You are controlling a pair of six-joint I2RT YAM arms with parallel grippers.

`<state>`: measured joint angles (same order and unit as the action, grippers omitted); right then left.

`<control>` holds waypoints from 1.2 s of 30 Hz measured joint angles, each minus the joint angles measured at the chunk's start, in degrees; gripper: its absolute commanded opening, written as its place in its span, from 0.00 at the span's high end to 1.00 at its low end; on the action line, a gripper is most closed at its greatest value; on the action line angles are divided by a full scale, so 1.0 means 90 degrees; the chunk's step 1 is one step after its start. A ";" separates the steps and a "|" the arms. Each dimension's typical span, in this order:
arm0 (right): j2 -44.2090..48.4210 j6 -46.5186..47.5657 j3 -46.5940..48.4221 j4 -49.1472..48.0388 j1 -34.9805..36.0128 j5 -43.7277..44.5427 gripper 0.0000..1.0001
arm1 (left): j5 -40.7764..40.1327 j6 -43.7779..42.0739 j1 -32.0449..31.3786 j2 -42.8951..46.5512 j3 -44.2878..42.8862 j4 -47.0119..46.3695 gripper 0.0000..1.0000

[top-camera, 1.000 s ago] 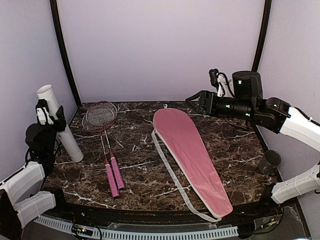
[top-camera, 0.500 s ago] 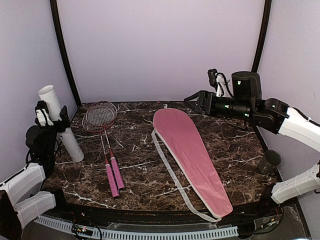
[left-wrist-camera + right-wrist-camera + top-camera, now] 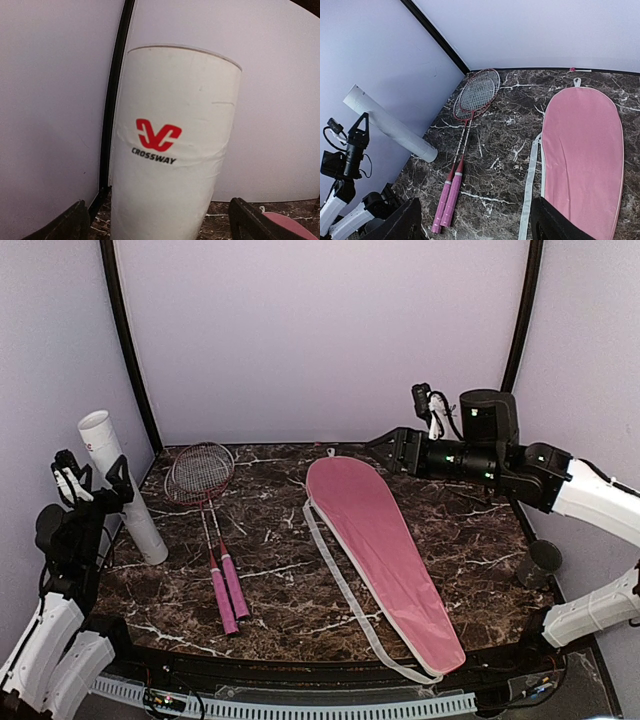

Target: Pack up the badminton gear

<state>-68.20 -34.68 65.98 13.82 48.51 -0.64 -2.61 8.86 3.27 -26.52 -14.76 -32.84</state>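
Observation:
The long white tube (image 3: 122, 486) leans against the left wall, its foot on the marble table; it fills the left wrist view (image 3: 172, 150) and shows a red logo. My left gripper (image 3: 90, 476) is open and empty just left of the tube, whose body stands between its spread fingers (image 3: 67, 225). Two red-framed rackets (image 3: 205, 510) with pink handles (image 3: 447, 197) lie side by side at centre left. The pink bag (image 3: 380, 535) lies flat and closed at centre right. My right gripper (image 3: 385, 445) hovers open above the bag's far end. No shuttlecocks are in view.
A dark cylinder (image 3: 545, 562) stands by the right edge of the table. Black frame posts (image 3: 125, 340) rise at both back corners. The bag's white strap (image 3: 530, 175) trails along its left side. A ribbed cable strip (image 3: 300, 708) runs along the front edge.
My left gripper has opened wider at the tube. My right gripper has reached slightly further left over the bag's far end. The tube, rackets and bag stayed put.

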 measured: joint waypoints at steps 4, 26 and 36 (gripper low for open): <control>-0.0102 0.0019 -0.0257 -0.0019 -0.0012 0.0010 0.25 | 0.0134 0.0634 0.0000 0.0865 -0.0109 0.1122 0.01; -0.2703 0.0316 -0.0797 0.0355 0.0886 0.1336 0.30 | 0.3189 0.1428 -0.0376 0.0789 -0.1396 0.4966 0.11; -0.3587 0.0335 -0.0537 0.0444 0.0947 0.1926 0.41 | 0.3504 0.1100 -0.1392 0.0180 -0.1396 0.4872 0.13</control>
<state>-100.49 -31.66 61.14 17.82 57.04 16.69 28.93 18.76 -9.26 -24.91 -27.33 11.00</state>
